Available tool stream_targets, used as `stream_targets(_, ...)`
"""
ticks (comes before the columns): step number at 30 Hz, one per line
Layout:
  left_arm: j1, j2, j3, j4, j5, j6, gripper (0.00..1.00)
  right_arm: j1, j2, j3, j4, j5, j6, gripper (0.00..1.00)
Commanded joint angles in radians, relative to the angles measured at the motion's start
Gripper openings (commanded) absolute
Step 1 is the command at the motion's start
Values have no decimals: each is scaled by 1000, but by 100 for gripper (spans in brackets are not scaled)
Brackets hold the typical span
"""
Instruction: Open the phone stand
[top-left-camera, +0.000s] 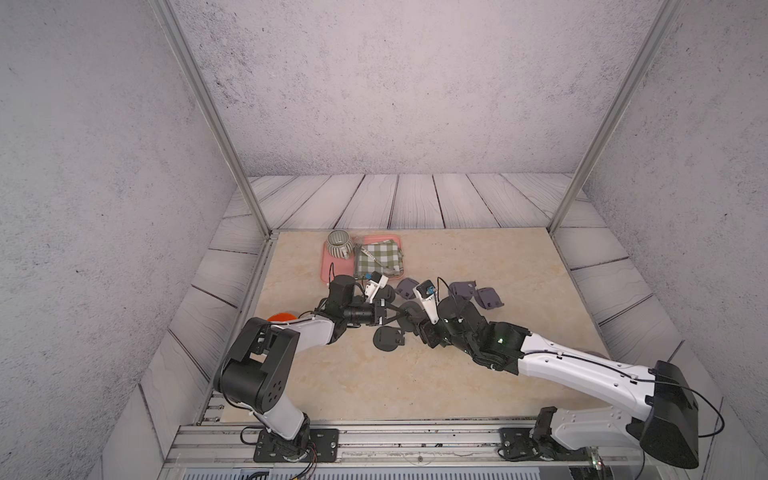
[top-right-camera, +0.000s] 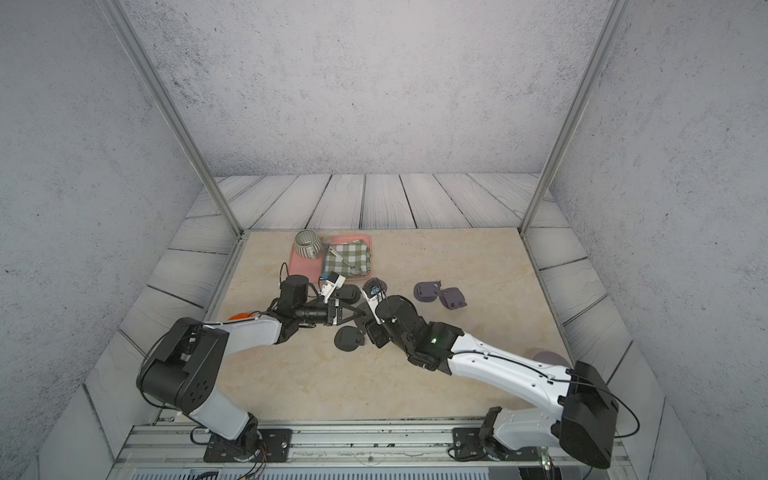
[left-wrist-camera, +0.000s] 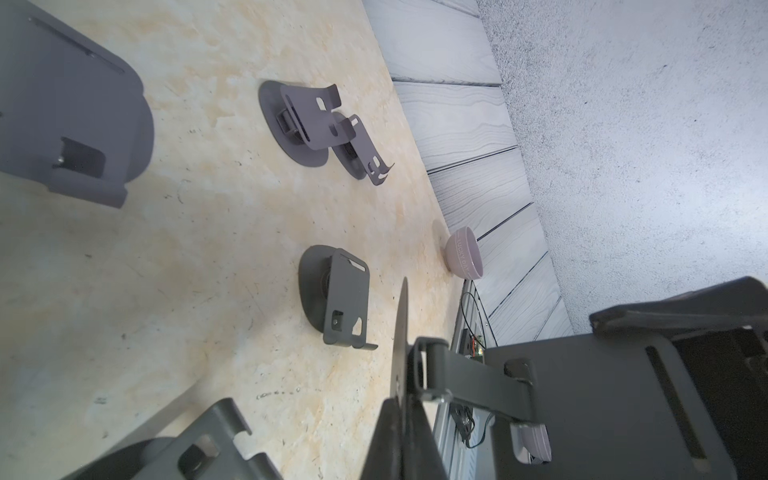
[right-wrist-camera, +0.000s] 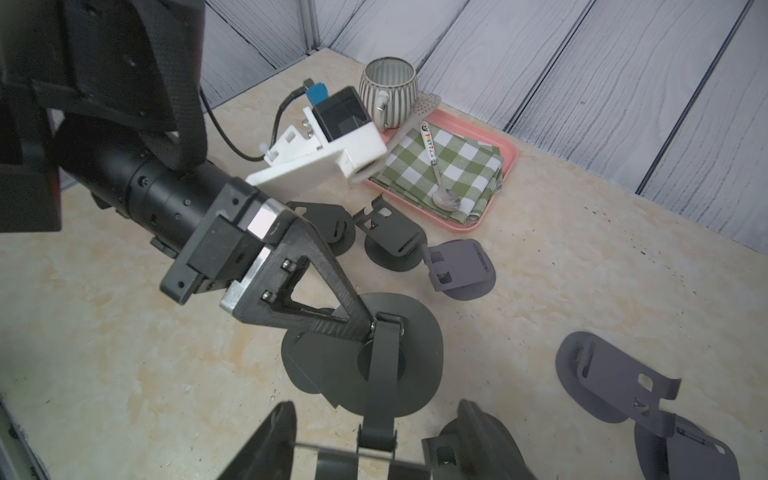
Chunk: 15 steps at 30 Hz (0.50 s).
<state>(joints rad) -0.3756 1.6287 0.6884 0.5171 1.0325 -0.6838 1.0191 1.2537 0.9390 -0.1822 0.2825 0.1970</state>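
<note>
Stand lengthwise toward right end effector

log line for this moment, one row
left gripper: shut on phone stand at base hinge | right gripper: gripping its phone plate | stand: partly unfolded | other stands: on table

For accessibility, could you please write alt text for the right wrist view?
The left gripper, jaws shut, pinches a dark phone stand by its hinge over the table. Behind: more stands, a pink tray with checked cloth, spoon and mug.
</note>
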Motion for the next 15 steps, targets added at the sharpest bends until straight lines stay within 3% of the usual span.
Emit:
stream_targets(1, 109, 46, -20, -33, -284, -90, 0, 28, -66, 19, -45, 35, -20, 60)
stream_targets(2, 108, 41, -21, -31, -276, -90, 0, 29, -59, 24, -48, 34, -22, 67)
stream_targets(4, 107, 20, -25, -27, -257, -88, 0, 27, -34, 41, -54, 37, -17, 97)
stream_targets(15, 108, -86, -55, -15, -190, -80, 0, 26, 59, 74, -9, 7, -2, 99)
